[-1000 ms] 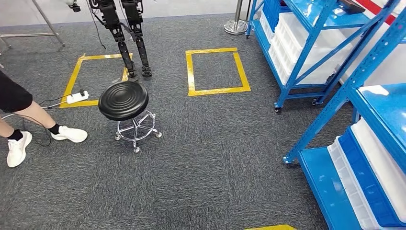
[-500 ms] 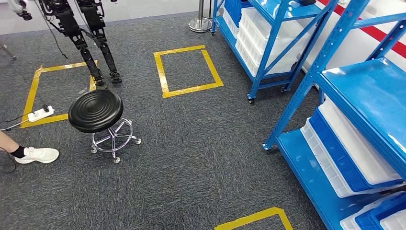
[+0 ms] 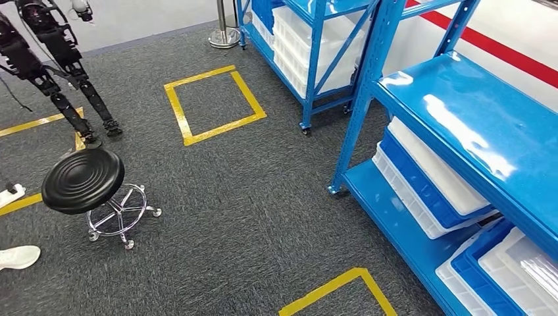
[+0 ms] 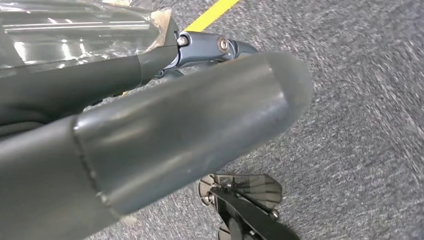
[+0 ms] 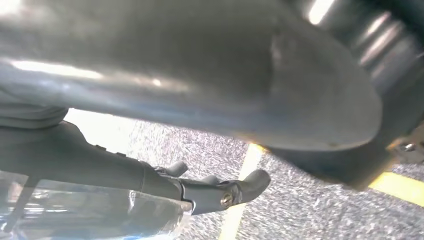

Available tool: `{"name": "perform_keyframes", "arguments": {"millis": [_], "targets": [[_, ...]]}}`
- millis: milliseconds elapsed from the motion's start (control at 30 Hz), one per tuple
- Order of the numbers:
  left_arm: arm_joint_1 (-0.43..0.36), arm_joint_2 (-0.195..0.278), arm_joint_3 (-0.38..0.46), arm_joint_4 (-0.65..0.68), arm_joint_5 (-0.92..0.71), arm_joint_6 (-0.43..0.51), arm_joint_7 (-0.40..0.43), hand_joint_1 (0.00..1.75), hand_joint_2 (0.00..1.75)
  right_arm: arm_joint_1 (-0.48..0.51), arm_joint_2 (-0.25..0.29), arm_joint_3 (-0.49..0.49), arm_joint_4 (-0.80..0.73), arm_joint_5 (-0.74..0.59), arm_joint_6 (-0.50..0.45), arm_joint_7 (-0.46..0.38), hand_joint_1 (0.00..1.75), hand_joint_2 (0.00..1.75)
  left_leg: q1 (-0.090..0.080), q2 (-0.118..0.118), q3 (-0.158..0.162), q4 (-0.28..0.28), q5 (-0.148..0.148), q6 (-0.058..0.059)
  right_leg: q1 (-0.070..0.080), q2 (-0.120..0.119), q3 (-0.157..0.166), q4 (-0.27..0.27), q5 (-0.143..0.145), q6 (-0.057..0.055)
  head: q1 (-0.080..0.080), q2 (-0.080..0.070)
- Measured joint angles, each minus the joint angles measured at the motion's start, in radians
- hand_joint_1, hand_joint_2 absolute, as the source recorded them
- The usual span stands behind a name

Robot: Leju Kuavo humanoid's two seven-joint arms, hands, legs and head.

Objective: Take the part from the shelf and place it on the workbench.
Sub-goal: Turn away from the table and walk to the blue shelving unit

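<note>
Facing the blue shelf [image 3: 460,125] with its white bins [image 3: 428,174], a black stool [image 3: 82,179] at left, the robot seems early in the task: no part is identifiable, neither hand's [image 4: 150,125] grip can be told, no bench appears, no writing is readable.

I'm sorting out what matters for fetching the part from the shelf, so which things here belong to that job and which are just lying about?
For the job:
near blue shelf
white and blue bins on its lower levels; I cannot make out the part itself

Lying about:
black stool
yellow tape square
another robot's legs
post base
white shoe
</note>
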Motion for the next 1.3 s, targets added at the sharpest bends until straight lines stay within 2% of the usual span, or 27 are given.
{"name": "perform_keyframes", "arguments": {"millis": [33,67,133,200,267,333,400,467,500,533,567,633,700,767,800,833,900,967,1000,1033,1067,1100,1133,1167,1233,1267,1300], "targets": [[0.000,0.000,0.000,0.000,0.000,0.000,0.000,0.00,0.00,0.001,0.000,0.000,0.000,0.000,0.000,0.000,0.00,0.00,0.001,-0.003,0.005,-0.023,0.028,0.001,0.001,0.015,0.002,0.001,0.000,0.000,0.000,0.000],[0.000,0.000,0.000,0.000,0.000,0.000,0.000,0.00,0.00,0.001,0.000,0.000,0.000,0.000,0.000,0.000,0.00,0.00,0.002,-0.010,0.025,-0.078,0.069,0.002,0.000,0.029,0.004,0.001,0.000,0.000,0.000,0.000],[0.000,0.000,0.000,0.000,0.000,0.000,0.000,0.00,0.00,0.000,0.001,0.000,0.000,0.000,0.000,0.000,0.00,0.00,0.007,-0.055,0.073,-0.198,0.131,0.006,0.003,0.057,0.003,0.005,-0.001,0.003,0.000,0.000],[-0.001,0.000,0.000,0.000,-0.001,0.000,0.000,0.00,0.00,-0.002,0.002,0.000,0.000,0.000,0.000,0.000,0.00,0.00,0.005,-0.082,0.092,-0.250,0.145,0.013,0.005,0.077,-0.007,0.006,0.000,0.013,0.001,0.000],[-0.003,0.000,0.000,0.000,-0.001,0.000,-0.001,0.00,0.00,0.000,0.001,0.001,0.000,0.000,0.000,0.000,0.00,0.00,0.000,-0.061,0.095,-0.259,0.149,0.026,0.003,0.093,-0.019,0.006,0.003,0.026,0.001,0.000],[-0.005,-0.002,0.000,-0.001,-0.001,0.000,-0.001,0.00,0.00,0.000,0.000,0.001,0.000,0.000,0.000,0.000,0.00,0.00,-0.001,-0.035,0.101,-0.272,0.157,0.044,0.003,0.058,-0.038,0.037,-0.013,0.032,0.004,0.000],[-0.003,-0.004,0.000,-0.001,-0.001,-0.001,-0.001,0.00,0.00,-0.003,-0.001,0.002,0.000,0.000,0.000,0.000,0.00,0.00,-0.003,-0.006,0.104,-0.280,0.161,0.054,0.002,-0.001,-0.089,0.139,-0.063,0.029,0.008,0.000],[-0.001,-0.003,0.000,-0.002,-0.001,-0.001,0.000,0.00,0.00,-0.004,-0.001,0.002,0.000,0.000,0.000,-0.001,0.00,0.00,-0.005,0.025,0.102,-0.279,0.160,0.056,-0.003,-0.023,-0.148,0.256,-0.109,0.031,0.010,0.000],[-0.001,-0.003,0.000,-0.002,-0.001,-0.001,0.000,0.00,0.00,-0.004,-0.001,0.002,0.000,0.000,0.000,-0.002,0.00,0.00,-0.006,0.039,0.102,-0.279,0.160,0.056,-0.006,-0.027,-0.158,0.279,-0.114,0.037,0.010,0.000],[-0.001,-0.003,0.000,-0.002,-0.001,-0.001,0.000,0.00,0.00,-0.004,-0.001,0.002,0.000,0.000,0.000,-0.003,0.00,0.00,-0.005,0.053,0.102,-0.279,0.159,0.054,-0.010,-0.032,-0.147,0.263,-0.103,0.046,0.010,0.000],[-0.002,-0.003,0.000,-0.002,-0.001,-0.001,-0.001,0.00,0.00,-0.004,-0.001,0.002,0.000,0.000,0.000,-0.003,0.00,0.00,-0.005,0.066,0.103,-0.279,0.157,0.052,-0.013,-0.040,-0.117,0.211,-0.082,0.056,0.010,0.000],[-0.001,-0.002,0.000,-0.002,-0.002,-0.001,-0.001,0.00,0.00,-0.004,0.000,0.002,0.000,0.000,0.000,-0.003,0.00,0.00,-0.007,0.087,0.109,-0.277,0.151,0.042,-0.016,-0.088,-0.039,0.076,-0.038,0.068,0.012,0.000],[-0.001,-0.001,0.000,-0.003,-0.002,-0.001,-0.001,0.00,0.00,-0.005,0.001,0.002,0.000,0.000,0.001,-0.003,0.00,0.00,-0.011,0.107,0.117,-0.276,0.144,0.028,-0.011,-0.116,-0.006,0.010,-0.018,0.059,0.009,0.000],[-0.005,-0.001,0.000,-0.004,-0.002,-0.002,-0.001,0.00,0.00,-0.004,0.001,0.002,0.000,-0.001,0.001,-0.003,0.00,0.00,-0.007,0.126,0.125,-0.278,0.139,0.014,-0.006,-0.096,-0.010,0.006,-0.013,0.042,0.005,0.000],[-0.007,-0.001,0.000,-0.004,-0.003,-0.002,-0.001,0.00,0.00,-0.003,0.001,0.002,0.000,-0.002,0.001,-0.003,0.00,0.00,-0.003,0.117,0.127,-0.273,0.133,0.007,-0.008,-0.084,-0.009,0.004,-0.012,0.035,0.005,0.000],[-0.009,-0.001,0.000,-0.004,-0.004,-0.002,-0.001,0.00,0.00,-0.003,0.000,0.002,0.000,-0.003,0.001,-0.003,0.00,0.00,0.000,0.095,0.122,-0.255,0.118,0.001,-0.011,-0.073,-0.005,0.002,-0.010,0.027,0.004,0.000],[-0.007,0.000,0.000,-0.004,-0.004,-0.005,-0.001,0.00,0.00,-0.003,0.001,0.002,0.000,-0.006,0.002,-0.003,0.00,0.00,0.004,0.033,0.080,-0.158,0.058,-0.003,-0.013,-0.051,0.000,0.000,-0.005,0.011,0.002,0.000],[-0.003,0.000,0.000,-0.004,-0.005,-0.006,-0.001,0.00,0.00,-0.003,0.003,0.002,0.000,-0.008,0.002,-0.003,0.00,0.00,0.004,0.004,0.014,-0.026,0.001,-0.001,-0.006,-0.024,-0.001,0.001,-0.002,0.004,0.002,0.000],[-0.001,0.000,0.000,-0.004,-0.005,-0.007,-0.001,0.00,0.00,-0.003,0.004,0.002,0.000,-0.009,0.003,-0.003,0.00,0.00,0.004,0.000,-0.008,0.010,-0.002,0.001,-0.003,-0.009,0.000,0.001,-0.003,0.003,0.002,0.000],[-0.001,0.000,0.000,-0.004,-0.005,-0.007,-0.001,0.00,0.00,-0.001,0.004,0.002,0.000,-0.010,0.003,-0.003,0.00,0.00,0.004,-0.002,-0.016,0.014,0.013,0.003,-0.002,0.005,0.002,0.001,-0.003,0.003,0.002,0.000],[-0.001,0.000,0.000,-0.004,-0.005,-0.007,-0.002,0.00,0.00,0.000,0.004,0.002,0.000,-0.012,0.003,-0.003,0.00,0.00,0.004,-0.006,-0.004,-0.026,0.049,0.005,-0.001,0.019,0.005,0.001,-0.003,0.003,0.002,0.000],[-0.001,0.001,0.000,-0.004,-0.005,-0.008,-0.002,0.00,0.00,0.000,0.005,0.002,0.000,-0.014,0.002,-0.003,0.00,0.00,0.005,-0.019,0.020,-0.090,0.091,0.009,-0.001,0.033,0.007,0.002,-0.003,0.004,0.002,0.000],[-0.001,0.002,0.000,-0.004,-0.005,-0.008,-0.003,0.00,0.00,0.000,0.005,0.002,0.000,-0.015,0.002,-0.003,0.00,0.00,0.006,-0.043,0.047,-0.157,0.125,0.012,0.001,0.046,0.007,0.004,-0.004,0.005,0.002,0.000],[-0.001,0.002,0.000,-0.004,-0.005,-0.008,-0.004,0.00,0.00,-0.001,0.006,0.001,0.000,-0.016,0.002,-0.003,0.00,0.00,0.006,-0.063,0.068,-0.213,0.150,0.014,0.003,0.059,0.006,0.005,-0.005,0.007,0.002,0.000],[-0.002,0.004,0.000,-0.005,-0.006,-0.009,-0.005,0.00,0.00,-0.002,0.007,0.001,0.000,-0.018,0.001,-0.003,0.00,0.00,0.002,-0.081,0.082,-0.255,0.157,0.018,0.005,0.079,-0.006,0.007,-0.005,0.016,0.003,0.000],[-0.003,0.004,0.000,-0.006,-0.008,-0.009,-0.006,0.00,0.00,0.000,0.007,0.000,0.000,-0.019,0.001,-0.003,0.00,0.00,-0.001,-0.068,0.083,-0.257,0.158,0.022,0.003,0.089,-0.012,0.006,-0.004,0.023,0.003,0.000],[-0.005,0.004,0.000,-0.007,-0.009,-0.009,-0.007,0.00,0.00,0.001,0.007,0.000,0.000,-0.020,0.000,-0.004,0.00,0.00,-0.002,-0.057,0.085,-0.263,0.162,0.029,0.001,0.086,-0.017,0.010,-0.004,0.027,0.003,0.000]]}}
